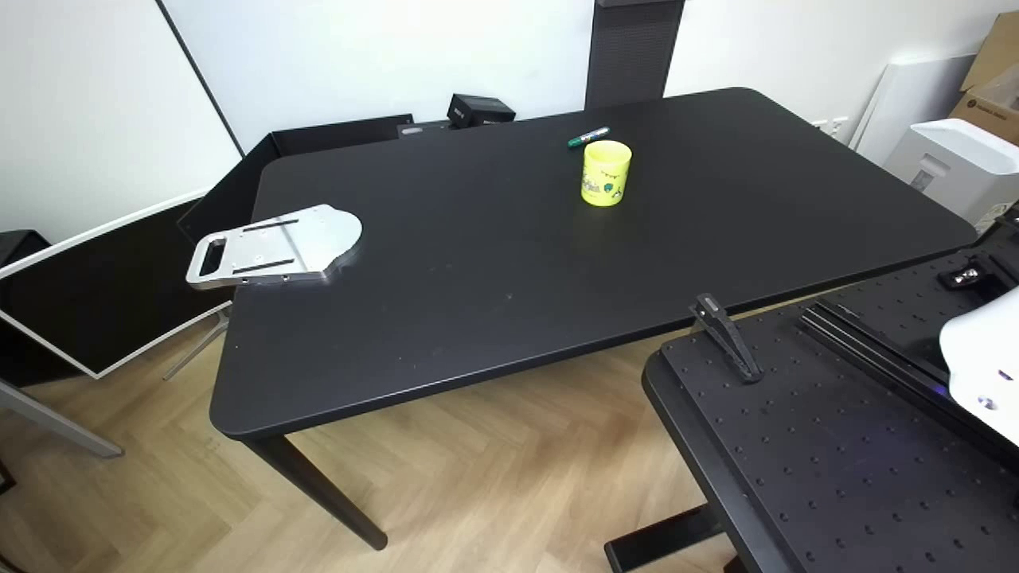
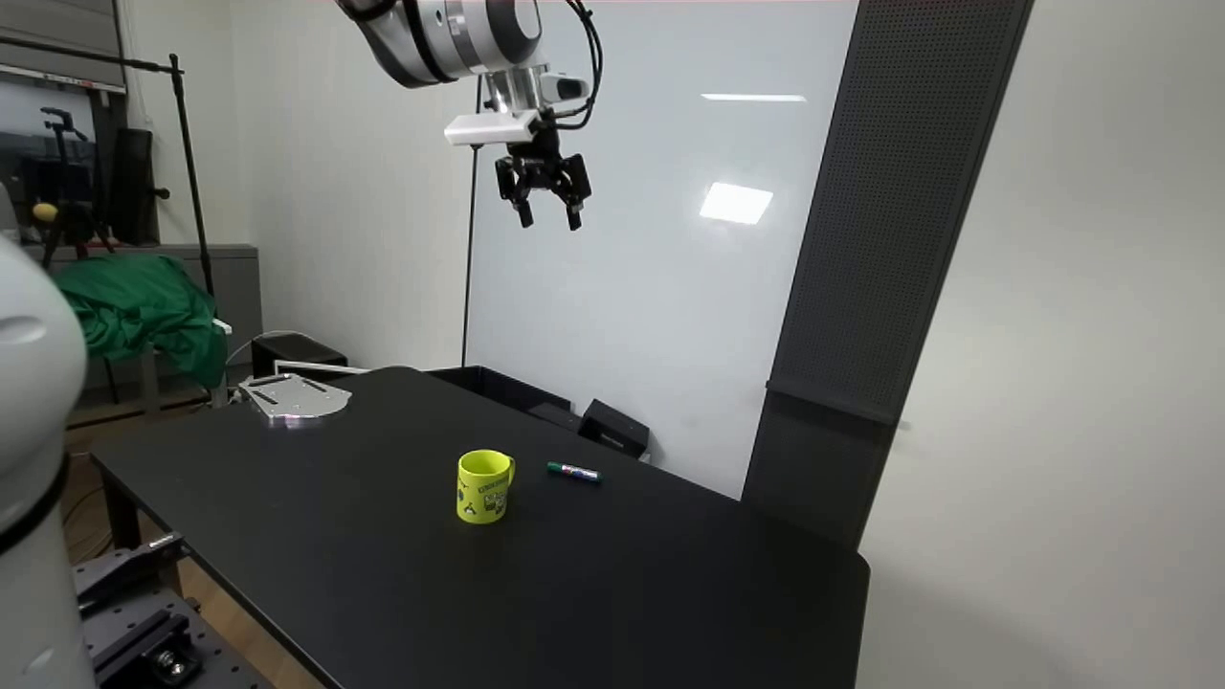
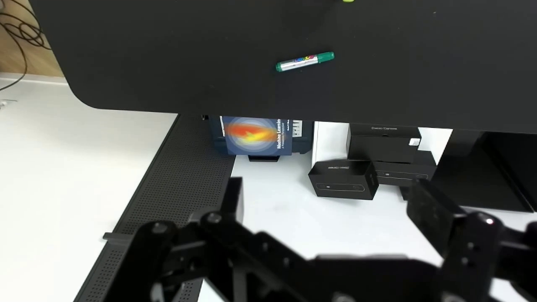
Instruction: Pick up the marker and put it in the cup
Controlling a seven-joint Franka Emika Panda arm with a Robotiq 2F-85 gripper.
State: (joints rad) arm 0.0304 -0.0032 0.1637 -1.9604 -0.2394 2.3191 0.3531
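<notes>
The gripper (image 2: pixel 550 225) hangs well above the table (image 2: pixel 402 593), its two fingers (image 2: pixel 574 215) spread wide with a clear gap between them; the wrist view agrees, with a dark finger at seven o'clock in its frame and another at four. The arm (image 2: pixel 450 43) is at eleven o'clock from the gripper. In an exterior view the marker (image 2: pixel 574 473) lies flat at six o'clock below the gripper, and the cup (image 2: pixel 481 493) stands upright at nine o'clock from the marker, bare tabletop between them, its handle (image 2: pixel 512 469) showing at two o'clock. In an exterior view the marker (image 1: pixel 589 137) is at eleven o'clock from the cup, looking just beside its rim. The wrist view brings out colourful print on the marker's white barrel and a green cap (image 3: pixel 326 56) toward three o'clock, plus a yellow sliver (image 3: pixel 348 1) at the top edge, too little to name. Past the table's edge it alone shows a blue book (image 3: pixel 256 136), at seven o'clock from the marker; black boxes (image 3: pixel 373 153) are at five. A flat metal plate (image 1: pixel 275 245) appears in both exterior views. In an exterior view a cardboard box (image 1: pixel 987 115) is at three o'clock from the cup; in an exterior view a green cloth (image 2: pixel 144 306) is at ten.
</notes>
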